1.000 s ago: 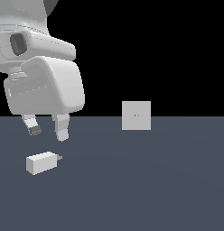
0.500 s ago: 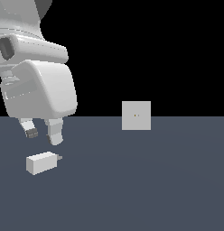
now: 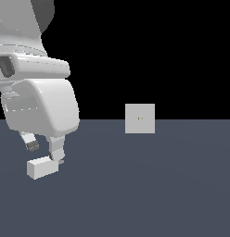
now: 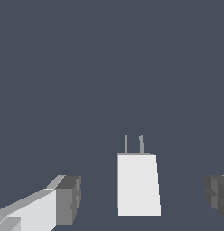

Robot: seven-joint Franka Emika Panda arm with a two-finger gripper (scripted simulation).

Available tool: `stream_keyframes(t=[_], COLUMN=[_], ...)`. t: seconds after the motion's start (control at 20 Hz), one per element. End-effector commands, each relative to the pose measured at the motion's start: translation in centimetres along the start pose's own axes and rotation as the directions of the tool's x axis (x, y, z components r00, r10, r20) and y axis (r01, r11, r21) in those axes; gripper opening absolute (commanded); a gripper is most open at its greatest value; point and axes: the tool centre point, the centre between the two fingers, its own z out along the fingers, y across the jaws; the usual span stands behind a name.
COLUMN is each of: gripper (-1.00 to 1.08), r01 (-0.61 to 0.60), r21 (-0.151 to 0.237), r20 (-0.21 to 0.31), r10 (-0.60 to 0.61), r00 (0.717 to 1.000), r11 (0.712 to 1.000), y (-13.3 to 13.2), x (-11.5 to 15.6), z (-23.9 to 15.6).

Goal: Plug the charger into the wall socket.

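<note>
The charger [image 3: 41, 167] is a small off-white block lying on the dark grey floor at the exterior view's left. In the wrist view the charger [image 4: 137, 184] lies between my two fingers, its two short grey prongs [image 4: 133, 145] pointing toward the top of the picture. My gripper [image 3: 44, 149] is open just above the charger, one finger [image 3: 56, 149] overlapping its prong end. Nothing is held. The wall socket [image 3: 140, 118] is a flat light-grey upright square plate with tiny holes at its centre, standing far off toward the exterior view's right.
A dark grey floor [image 3: 149, 185] spreads between the charger and the socket. Behind the socket is black background.
My gripper has come down and moved toward the exterior view's left, from above the charger to right over it. The charger and socket have not moved.
</note>
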Motion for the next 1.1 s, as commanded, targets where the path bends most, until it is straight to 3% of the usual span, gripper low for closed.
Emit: stream_keyframes(t=[0.0,0.45,0.5,1.05], gripper=[1.00,1.00,-1.00,-1.00], r01=[-0.001,-0.002,-0.002,-0.001], r21=[-0.001,-0.001,-0.001,-0.001], r20=[0.001,0.000,0.000,0.000], r10=[0.001,0.002,0.002,0.001], r00=[1.000,1.000,1.000,1.000], r11=[1.000,1.000,1.000,1.000], y=[0.1,0.0,0.0,0.0], x=[-0.3,-0.8,-0.8,-0.8], z=[1.1,3.1,3.1,3.0])
